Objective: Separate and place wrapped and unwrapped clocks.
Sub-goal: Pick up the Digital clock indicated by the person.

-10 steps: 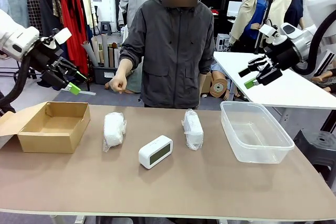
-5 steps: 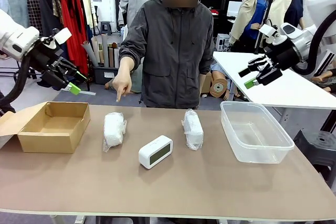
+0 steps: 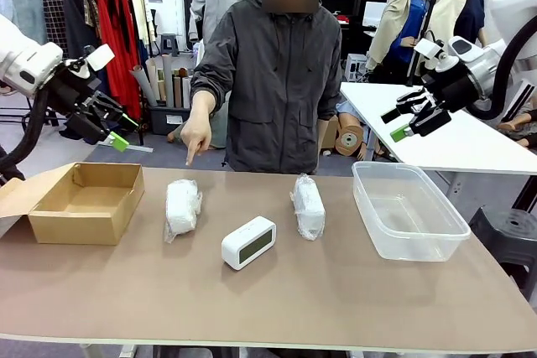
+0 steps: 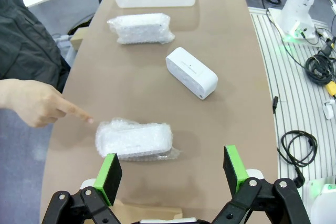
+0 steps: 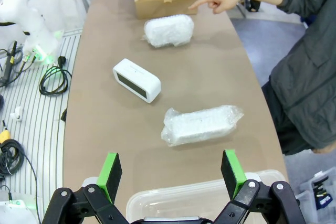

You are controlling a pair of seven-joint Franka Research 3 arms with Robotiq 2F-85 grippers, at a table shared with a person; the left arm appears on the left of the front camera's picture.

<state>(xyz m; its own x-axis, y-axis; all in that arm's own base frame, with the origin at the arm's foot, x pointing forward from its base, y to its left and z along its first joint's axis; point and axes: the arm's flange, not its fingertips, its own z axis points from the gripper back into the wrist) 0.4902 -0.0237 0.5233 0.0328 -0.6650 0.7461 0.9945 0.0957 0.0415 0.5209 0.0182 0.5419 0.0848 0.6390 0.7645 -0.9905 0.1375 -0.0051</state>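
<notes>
person's hand [image 3: 195,136] now points at crinkly white plastic-wrapped oblong bundle [image 3: 182,206] | left gripper [image 4: 173,170], right gripper [image 5: 172,172] spread, empty | probably first pick

Crinkly translucent plastic covers the wrapped clocks [image 3: 183,205] [image 3: 309,204]; bare clock [image 3: 248,242] is smooth.
</notes>
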